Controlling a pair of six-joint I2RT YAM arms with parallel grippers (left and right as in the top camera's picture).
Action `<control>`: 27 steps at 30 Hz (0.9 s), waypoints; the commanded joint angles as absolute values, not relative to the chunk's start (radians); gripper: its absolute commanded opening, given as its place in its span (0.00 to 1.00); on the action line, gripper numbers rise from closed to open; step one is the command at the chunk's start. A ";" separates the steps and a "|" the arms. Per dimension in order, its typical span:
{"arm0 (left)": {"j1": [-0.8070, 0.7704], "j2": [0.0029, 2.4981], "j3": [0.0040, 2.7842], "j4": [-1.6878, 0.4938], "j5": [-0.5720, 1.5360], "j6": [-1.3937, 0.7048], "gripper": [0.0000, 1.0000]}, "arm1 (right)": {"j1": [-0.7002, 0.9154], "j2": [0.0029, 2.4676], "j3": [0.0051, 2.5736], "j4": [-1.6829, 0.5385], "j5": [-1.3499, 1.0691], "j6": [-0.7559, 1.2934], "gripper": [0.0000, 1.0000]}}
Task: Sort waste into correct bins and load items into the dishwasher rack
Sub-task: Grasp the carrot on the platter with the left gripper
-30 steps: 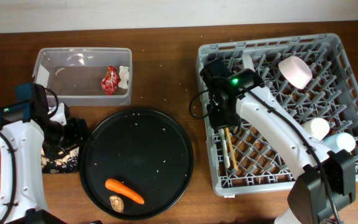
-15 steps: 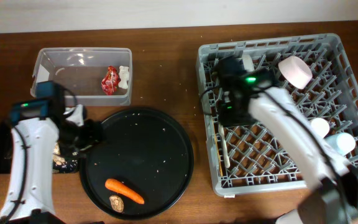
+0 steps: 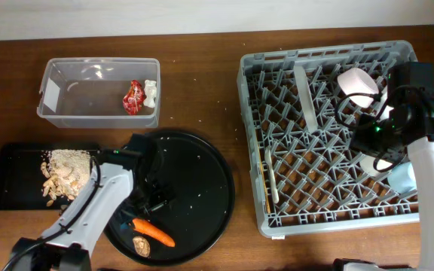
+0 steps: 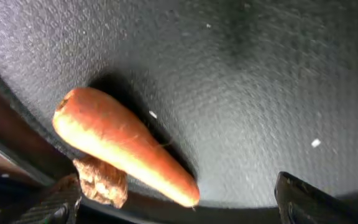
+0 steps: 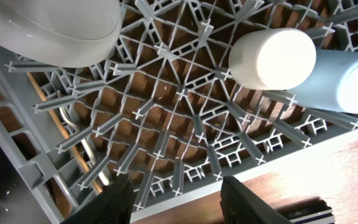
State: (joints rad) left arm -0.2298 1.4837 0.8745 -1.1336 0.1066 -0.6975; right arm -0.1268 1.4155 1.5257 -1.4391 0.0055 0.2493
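Carrot (image 4: 120, 152), orange and tapered, lies under the left gripper (image 4: 179, 202), wide open, empty

Bins: two, one clear tub (image 3: 89, 107) and one shallow black tray (image 3: 13, 162). Round black tray (image 3: 194, 173): one.

Rack (image 3: 322, 51): one. In it:
- plate (image 3: 301, 98): one
- fork (image 3: 272, 177): one
- wooden stick (image 3: 267, 202): one
- light-blue cup (image 5: 347, 74): one
- pale cups (image 3: 358, 87): two

Waste:
- carrot (image 4: 123, 144): one
- brown lump (image 4: 101, 182): one
- red wrapper (image 3: 133, 97): one
- paper wad (image 3: 151, 92): one
- scrap heap (image 3: 66, 169): one
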 commanded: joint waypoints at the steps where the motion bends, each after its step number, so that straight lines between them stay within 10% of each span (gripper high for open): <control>1: -0.233 1.477 0.796 -1.066 0.088 -0.749 0.99 | -0.130 1.417 1.536 -1.441 -0.005 0.239 0.49; 9: -0.233 1.477 0.656 -0.857 0.089 -0.752 0.96 | -0.130 1.417 1.536 -1.446 -0.005 0.239 0.49; 27: -0.233 1.477 0.727 -0.805 0.088 -0.701 0.13 | -0.130 1.417 1.536 -1.456 -0.004 0.240 0.49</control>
